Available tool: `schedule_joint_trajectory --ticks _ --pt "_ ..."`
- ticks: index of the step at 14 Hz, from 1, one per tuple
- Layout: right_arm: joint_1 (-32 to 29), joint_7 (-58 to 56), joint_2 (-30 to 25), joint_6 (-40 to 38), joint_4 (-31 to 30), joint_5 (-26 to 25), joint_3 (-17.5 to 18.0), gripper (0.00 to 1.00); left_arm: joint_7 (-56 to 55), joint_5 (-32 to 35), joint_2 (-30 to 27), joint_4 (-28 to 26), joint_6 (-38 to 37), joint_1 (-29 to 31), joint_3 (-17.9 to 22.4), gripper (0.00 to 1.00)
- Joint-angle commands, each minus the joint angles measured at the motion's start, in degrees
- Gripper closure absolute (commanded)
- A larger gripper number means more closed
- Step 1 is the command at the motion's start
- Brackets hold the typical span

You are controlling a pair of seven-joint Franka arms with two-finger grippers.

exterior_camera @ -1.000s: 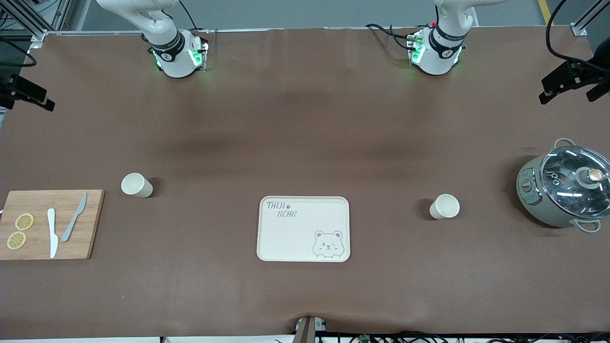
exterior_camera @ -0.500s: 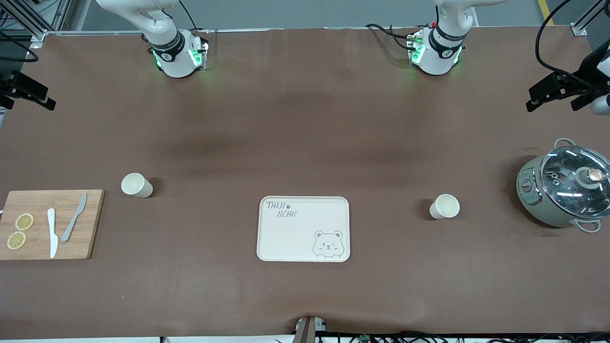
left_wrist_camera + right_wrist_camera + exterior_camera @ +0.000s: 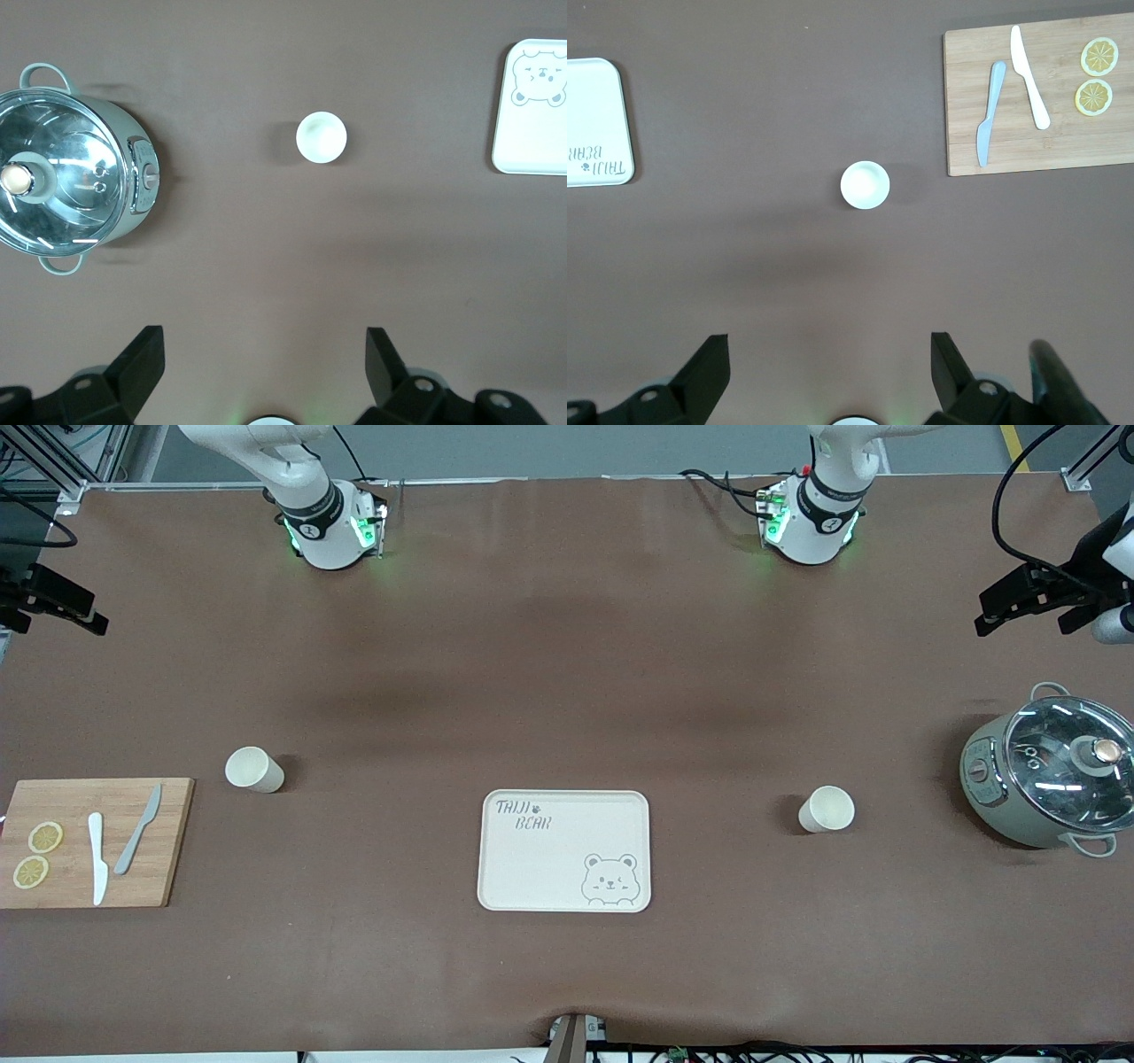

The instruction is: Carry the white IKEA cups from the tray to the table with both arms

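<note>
Two cream-white cups stand upright on the brown table. One cup point(image 3: 254, 770) is toward the right arm's end, beside the cutting board, and shows in the right wrist view point(image 3: 865, 184). The other cup point(image 3: 827, 809) is toward the left arm's end, between tray and pot, and shows in the left wrist view point(image 3: 321, 137). My left gripper point(image 3: 1028, 613) point(image 3: 263, 354) hangs high over its end of the table, open and empty. My right gripper point(image 3: 55, 613) point(image 3: 830, 354) hangs high over its end, open and empty.
A cream bear tray point(image 3: 564, 850) lies mid-table, nearer the front camera than the cups. A wooden cutting board point(image 3: 93, 841) with two knives and lemon slices lies at the right arm's end. A grey pot with a glass lid point(image 3: 1050, 779) stands at the left arm's end.
My left gripper has shifted slightly inward over the table's end and a little lower in the view. The cups, tray, board and pot have not moved.
</note>
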Motion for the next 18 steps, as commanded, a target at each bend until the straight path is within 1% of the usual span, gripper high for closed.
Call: schedule_joint_trajectory --ticks 1,5,8,18 --pt "0.03 1.70 0.24 -0.56 0.55 -0.41 0.08 0.00 0.63 1.32 -0.25 0.70 -0.53 0.04 -0.70 0.00" --pt "0.21 3.38 0.24 -0.65 0.55 -0.41 0.08 0.00 -0.42 1.50 0.02 0.70 -0.35 -0.49 -1.49 0.00" --pt "0.29 3.38 0.24 -0.65 0.55 -0.41 0.08 0.00 -0.51 1.50 0.19 2.01 -0.35 -0.58 -1.49 0.00" --pt "0.12 3.29 0.33 -0.83 0.47 -0.41 0.08 0.00 -0.51 1.68 1.59 2.02 -0.35 -0.58 -1.58 0.00"
